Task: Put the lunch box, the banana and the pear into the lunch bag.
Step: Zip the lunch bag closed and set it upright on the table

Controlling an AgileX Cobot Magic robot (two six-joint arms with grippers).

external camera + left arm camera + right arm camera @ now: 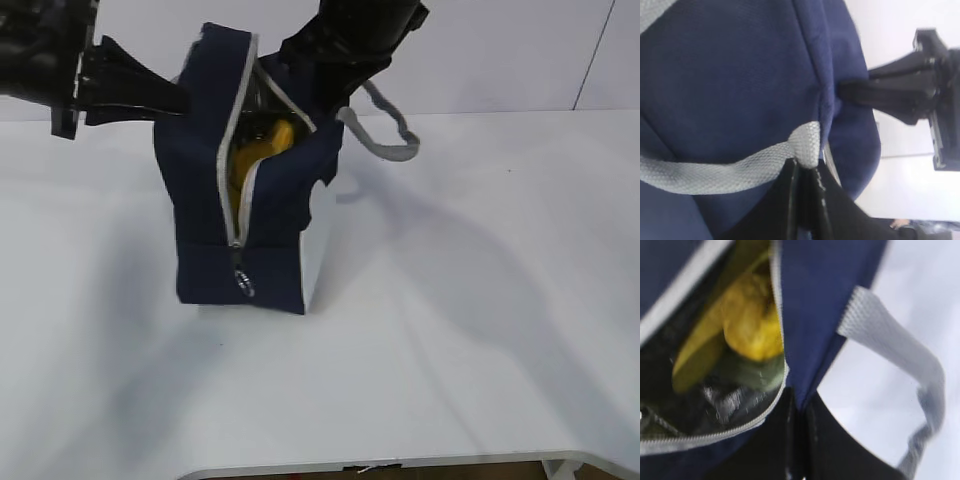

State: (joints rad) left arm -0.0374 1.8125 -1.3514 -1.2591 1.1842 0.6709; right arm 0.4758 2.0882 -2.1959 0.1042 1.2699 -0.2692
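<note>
White bench [480, 330]: one navy lunch bag [205, 190] unzipped, one banana [262, 145], one pear [752, 322] inside; left claw [805, 167] pinching grey handle [715, 172], right claw [799, 407] pinching bag rim.

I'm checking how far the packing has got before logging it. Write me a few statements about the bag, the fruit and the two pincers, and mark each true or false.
1. The lunch bag stands upright on the table with its zipper open. True.
2. The banana lies on the table beside the bag. False: yellow fruit shows inside the bag, and none lies on the table.
3. The left pincer is shut on the grey handle. True.
4. The right pincer hangs wide open above the bag. False: it is shut on the bag's edge beside the zipper.
5. The other grey handle hangs free at the bag's right. True.
</note>
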